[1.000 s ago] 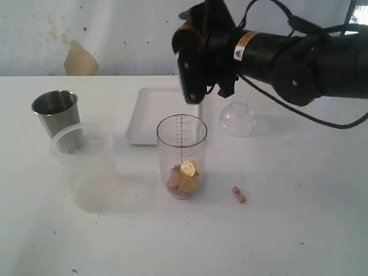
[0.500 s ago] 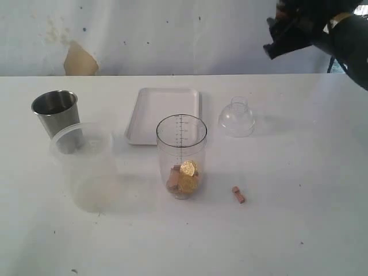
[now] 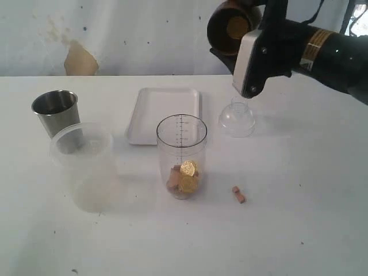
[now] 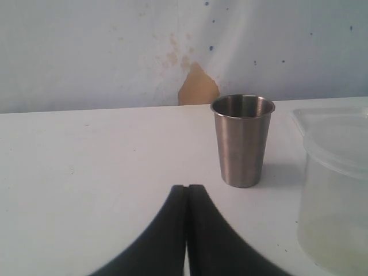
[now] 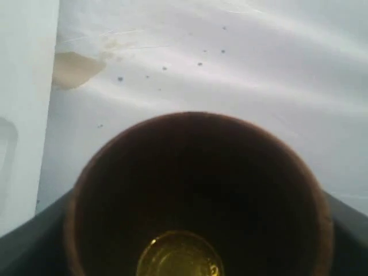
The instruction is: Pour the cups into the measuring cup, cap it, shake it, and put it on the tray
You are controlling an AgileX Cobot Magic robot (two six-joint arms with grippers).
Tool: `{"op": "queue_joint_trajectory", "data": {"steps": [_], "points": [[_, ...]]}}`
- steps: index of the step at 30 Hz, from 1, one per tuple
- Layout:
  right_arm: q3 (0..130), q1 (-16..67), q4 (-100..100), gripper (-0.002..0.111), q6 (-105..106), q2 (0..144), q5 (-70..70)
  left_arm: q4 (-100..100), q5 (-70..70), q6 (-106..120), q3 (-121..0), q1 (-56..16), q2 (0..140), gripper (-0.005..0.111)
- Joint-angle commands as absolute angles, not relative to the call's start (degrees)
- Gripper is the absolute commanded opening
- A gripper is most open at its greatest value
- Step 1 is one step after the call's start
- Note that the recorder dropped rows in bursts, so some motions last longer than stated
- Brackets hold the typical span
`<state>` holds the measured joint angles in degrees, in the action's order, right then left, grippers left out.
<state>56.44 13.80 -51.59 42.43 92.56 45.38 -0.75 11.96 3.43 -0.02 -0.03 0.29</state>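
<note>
right gripper (image 3: 240, 35): holding small rounded brown wooden cup (image 3: 226, 23) aloft, tipped sideways; gold disc (image 5: 179, 256) inside, probably a coin
left gripper (image 4: 187, 198): closed, empty, near tapered shiny steel tumbler (image 4: 242, 141)

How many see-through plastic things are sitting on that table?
3: the tall measuring cup in the middle, the wide tub left of it, and the small dome lid right of the white tray.

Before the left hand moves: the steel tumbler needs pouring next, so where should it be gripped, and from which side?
Grip the steel tumbler across its side wall near mid-height, coming in level from the side away from the frosted tub close beside it. It stands upright and widens upward, so it should not slip down. The left hand is shut; open it first.
</note>
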Motion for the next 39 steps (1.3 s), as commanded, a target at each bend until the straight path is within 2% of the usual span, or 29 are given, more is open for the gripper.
{"op": "queue_joint_trajectory", "data": {"steps": [1,6,10,19,23,30,39], "points": [[56.57,16.99,-51.61,0.000,50.45,92.09,40.61,-0.76,11.55,3.03,0.00,-0.28,0.00,0.000],[57.09,19.71,-51.00,0.000,59.08,92.69,32.88,-0.76,11.55,3.03,0.00,-0.28,0.00,0.000],[57.53,22.93,-50.47,0.000,79.91,94.59,23.18,-0.76,11.55,3.03,0.00,-0.28,0.00,0.000],[58.76,25.79,-41.76,0.000,92.70,95.50,23.57,-0.76,11.55,3.03,0.00,-0.28,0.00,0.000],[58.77,28.25,-41.83,0.000,106.21,95.50,22.15,-0.76,11.55,3.03,0.00,-0.28,0.00,0.000],[58.78,30.93,-42.10,0.000,110.98,95.50,15.55,-0.76,11.55,3.03,0.00,-0.28,0.00,0.000],[58.78,30.93,-42.06,0.000,110.81,95.50,16.45,-0.76,11.55,3.03,0.00,-0.28,0.00,0.000]]}}
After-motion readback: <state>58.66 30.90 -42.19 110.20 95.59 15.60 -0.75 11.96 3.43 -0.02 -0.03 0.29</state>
